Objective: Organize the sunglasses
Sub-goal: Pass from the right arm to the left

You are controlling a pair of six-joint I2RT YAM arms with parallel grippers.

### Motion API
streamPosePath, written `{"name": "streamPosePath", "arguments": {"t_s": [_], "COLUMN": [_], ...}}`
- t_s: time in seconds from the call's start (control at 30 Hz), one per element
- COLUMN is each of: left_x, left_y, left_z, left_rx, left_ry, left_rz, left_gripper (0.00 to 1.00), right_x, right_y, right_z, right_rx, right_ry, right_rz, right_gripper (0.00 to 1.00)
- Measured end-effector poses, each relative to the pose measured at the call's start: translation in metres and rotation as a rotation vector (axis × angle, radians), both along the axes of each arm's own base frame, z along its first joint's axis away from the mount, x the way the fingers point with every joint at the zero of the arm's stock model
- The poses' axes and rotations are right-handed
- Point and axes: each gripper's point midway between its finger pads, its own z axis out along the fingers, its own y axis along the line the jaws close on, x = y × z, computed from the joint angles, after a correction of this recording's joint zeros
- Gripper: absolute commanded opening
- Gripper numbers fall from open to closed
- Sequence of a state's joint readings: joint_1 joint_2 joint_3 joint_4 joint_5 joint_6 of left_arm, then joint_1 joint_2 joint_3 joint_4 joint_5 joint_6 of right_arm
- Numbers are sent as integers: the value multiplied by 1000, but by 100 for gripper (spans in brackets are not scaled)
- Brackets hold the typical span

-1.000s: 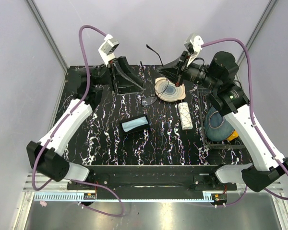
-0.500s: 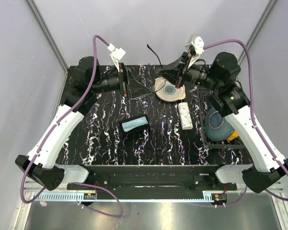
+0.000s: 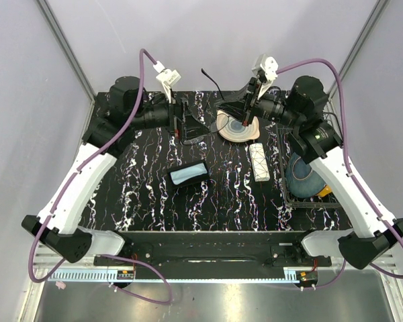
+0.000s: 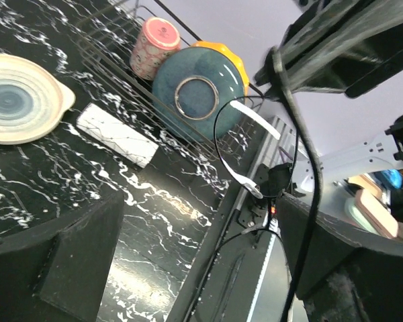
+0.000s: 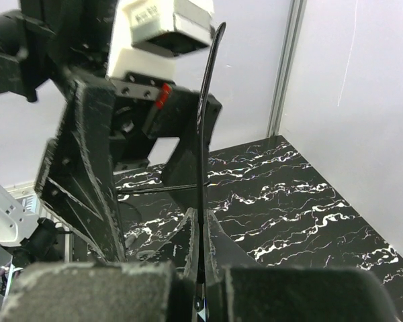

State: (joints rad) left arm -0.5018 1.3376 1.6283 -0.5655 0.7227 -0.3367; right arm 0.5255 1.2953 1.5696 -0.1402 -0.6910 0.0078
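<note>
The left fingers (image 4: 54, 268), having just shifted and turned slightly at upper centre, are standing apart around the sunglasses (image 5: 203, 121), which the right fingers (image 5: 289, 295) are clamping by one temple above the tabletop (image 3: 148, 194), so a two-handed fold is probably beginning.

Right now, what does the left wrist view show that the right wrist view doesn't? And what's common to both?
Left wrist only: the round cream plate with blue rings, the white oblong box, and the wire rack holding a teal-blue dish, a pink patterned cup and an orange item behind.
Right wrist only: the left arm's white camera housing and the metal corner post.
Both: the thin-armed sunglasses, pinched in the right gripper, above the black white-veined tabletop.
</note>
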Motion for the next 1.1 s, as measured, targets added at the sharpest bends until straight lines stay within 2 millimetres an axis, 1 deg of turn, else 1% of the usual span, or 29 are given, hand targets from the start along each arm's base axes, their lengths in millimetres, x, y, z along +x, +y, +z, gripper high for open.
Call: {"name": "streamPosePath", "arguments": {"t_s": [0.1,0.23,0.3,0.37,0.5,0.57,0.63,0.73,0.83,0.9,0.97,1.1], "left_x": [-1,-6,-6,-2,18,23,24,26,32,38,45,59], "left_y": [9,25,36,51,93,109,121,126,125,121,117,111], "left_z": [11,36,46,54,65,62,58,50,39,31,25,25], "left_rx": [7,-12,-14,-6,8,5,-10,-47,-97,-126,-155,-221], "left_ry": [-41,-118,-142,-142,-87,-50,-7,51,117,153,193,239], "left_rz": [46,124,190,296,609,717,799,861,906,927,948,994], "left_gripper": [99,99,99,99,99,99,99,99,98,95,92,82], "right_x": [3,6,8,13,36,53,66,84,101,109,114,120], "right_y": [1,4,4,2,-6,-9,-6,2,12,19,24,30], "right_z": [-4,-9,-7,-3,8,14,18,13,4,0,-5,-12], "right_rx": [-1,5,12,30,76,103,122,133,126,123,115,101], "right_ry": [-10,-24,-33,-40,-33,-22,-11,19,51,66,80,97], "right_rz": [-1,0,-12,-44,-194,-303,-382,-490,-594,-656,-709,-799], "right_gripper": [0,0,0,0,0,0,0,0,0,0,0,0]}}
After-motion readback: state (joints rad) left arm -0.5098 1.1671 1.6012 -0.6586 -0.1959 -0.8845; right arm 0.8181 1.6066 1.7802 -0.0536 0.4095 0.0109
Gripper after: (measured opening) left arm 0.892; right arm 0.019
